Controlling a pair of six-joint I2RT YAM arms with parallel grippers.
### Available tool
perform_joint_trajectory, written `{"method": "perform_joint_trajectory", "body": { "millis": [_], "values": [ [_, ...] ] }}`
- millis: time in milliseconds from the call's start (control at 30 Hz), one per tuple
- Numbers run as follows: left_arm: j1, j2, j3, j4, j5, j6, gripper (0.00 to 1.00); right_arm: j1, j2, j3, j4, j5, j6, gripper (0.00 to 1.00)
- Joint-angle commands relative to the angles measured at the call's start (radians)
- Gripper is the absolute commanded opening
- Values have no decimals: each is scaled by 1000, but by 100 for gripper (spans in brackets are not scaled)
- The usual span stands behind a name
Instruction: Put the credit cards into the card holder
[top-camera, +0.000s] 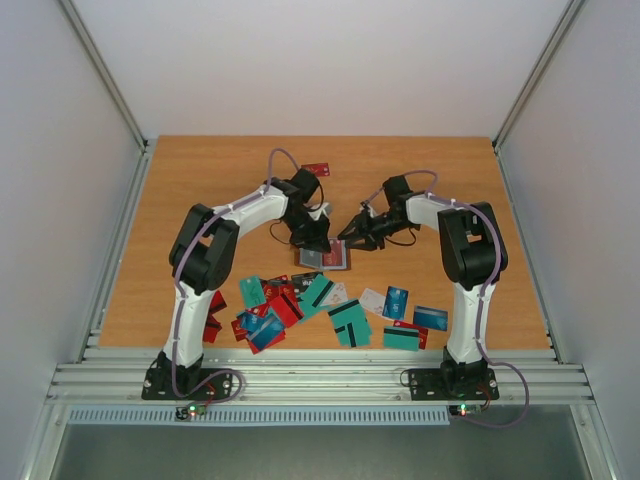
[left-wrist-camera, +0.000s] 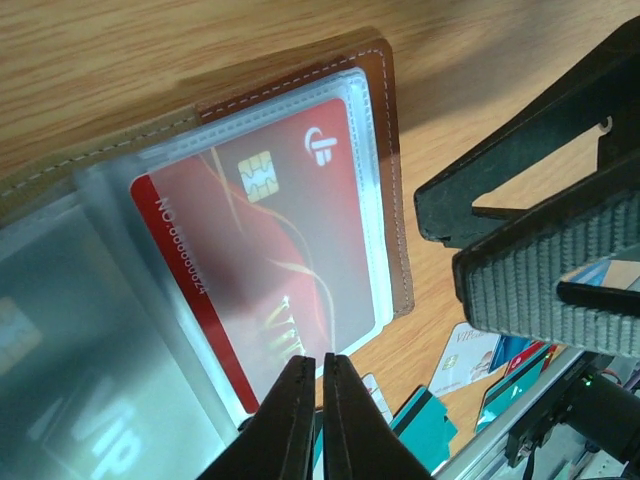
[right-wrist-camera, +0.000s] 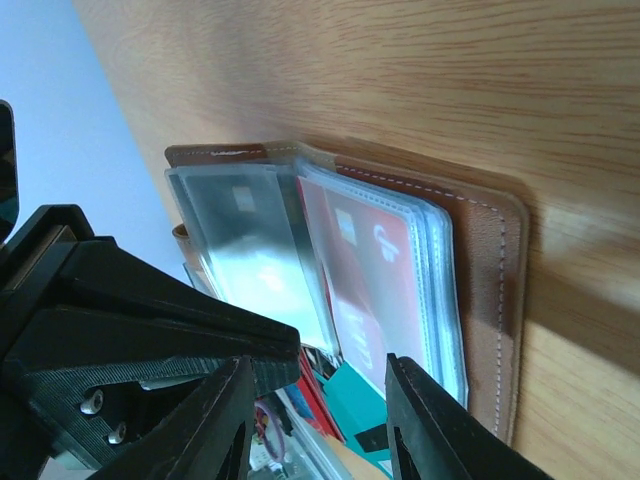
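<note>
On the left, the left hand (top-camera: 318, 240) reaches down to the far middle part of the card holder (top-camera: 325, 257), which lies open and flat on the wooden surface (top-camera: 200, 180) about midway between the two arms. In the left wrist view this hand (left-wrist-camera: 320, 360) has its fingers drawn together to a thin slit at the edge of the holder's clear sleeves (left-wrist-camera: 120, 330); whether a sleeve is caught between them I cannot tell. The brown cover (left-wrist-camera: 395, 200) shows white stitching, and a red card (left-wrist-camera: 270, 270) with a gold chip sits inside one sleeve. To the right, the right hand (top-camera: 350, 233) points at the holder from the other side, just beside the left one, its jaws parted and gripping nothing; the right wrist view shows its fingers standing apart over the holder (right-wrist-camera: 490, 260). The loose credit cards (top-camera: 320, 305) lie scattered along the near strip of the surface, red and blue at the left, teal in the middle, white and blue toward the right, and one more red card (top-camera: 316, 169) lies apart at the far side
</note>
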Motion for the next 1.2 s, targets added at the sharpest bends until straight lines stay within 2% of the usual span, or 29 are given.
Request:
{"method": "perform_joint_trajectory", "body": {
  "millis": [0,333,1167],
  "values": [
    [-1,22,-6,14,-6,20,6,14,10,13,1,-30,-4,38],
    [-1,41,14,-24,-59,49,0,22,49,35,-42,-17,-59,38],
    [5,99,14,-36,-58,97,0,24,62,54,-131,63,-135,41]
  ]
}}
